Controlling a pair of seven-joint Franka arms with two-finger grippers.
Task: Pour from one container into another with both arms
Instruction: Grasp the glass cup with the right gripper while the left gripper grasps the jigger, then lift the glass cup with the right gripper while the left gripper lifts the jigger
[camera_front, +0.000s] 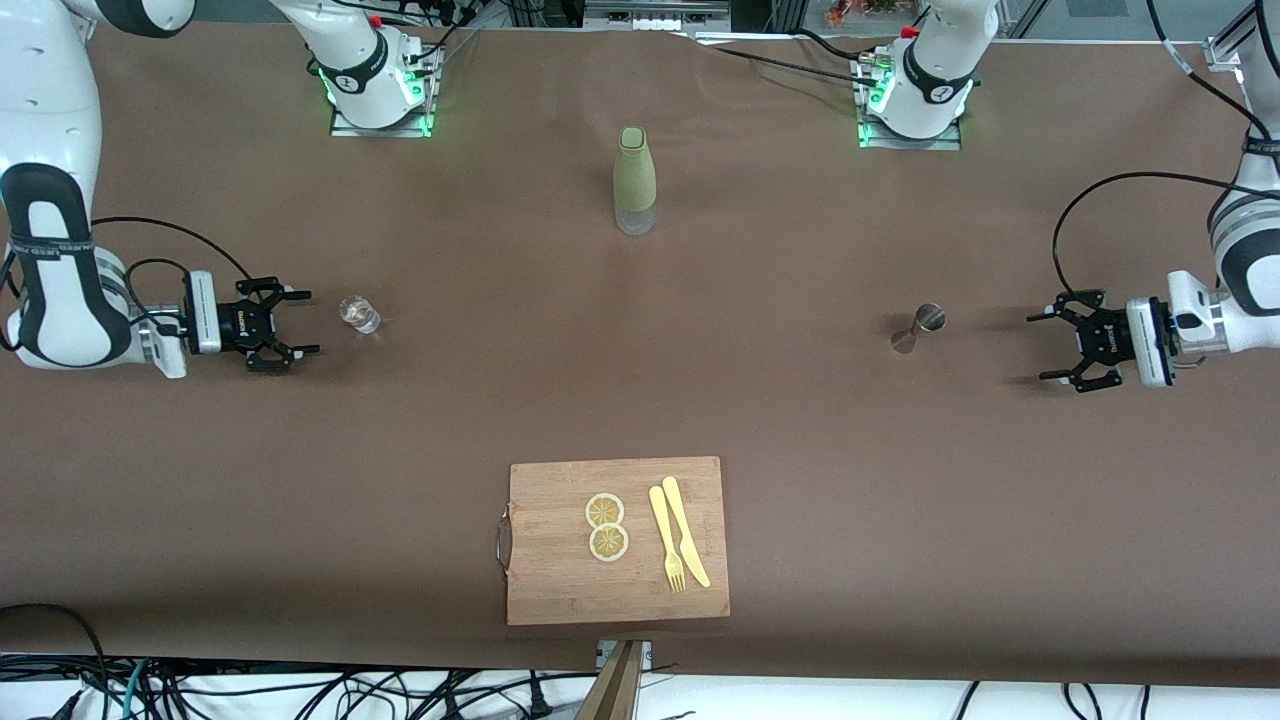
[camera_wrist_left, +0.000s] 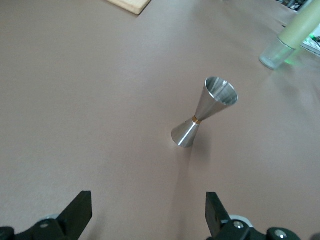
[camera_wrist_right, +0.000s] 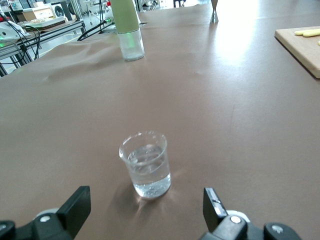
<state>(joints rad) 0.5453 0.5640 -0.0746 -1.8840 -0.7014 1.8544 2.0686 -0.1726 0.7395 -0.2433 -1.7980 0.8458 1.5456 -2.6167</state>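
Your left gripper (camera_front: 1048, 347) gapes wide near the upright jigger (camera_front: 918, 328) — no contact. Your right gripper (camera_front: 298, 322), equally wide, sits just beside the glass tumbler (camera_front: 360, 314) — both objects stand on the table (camera_front: 640, 400).

The front view looks down from high across the table (camera_front: 900, 520), facing both bases, taking in its whole width; the left wrist view sits low and close just above its own fingers (camera_wrist_left: 80, 212), aimed at the jigger (camera_wrist_left: 202, 115) ahead of them; the right wrist view does likewise, the glass (camera_wrist_right: 146, 170) ahead of its fingers (camera_wrist_right: 77, 205); all three share the green bottle (camera_front: 634, 180) (both wrist views crop it).
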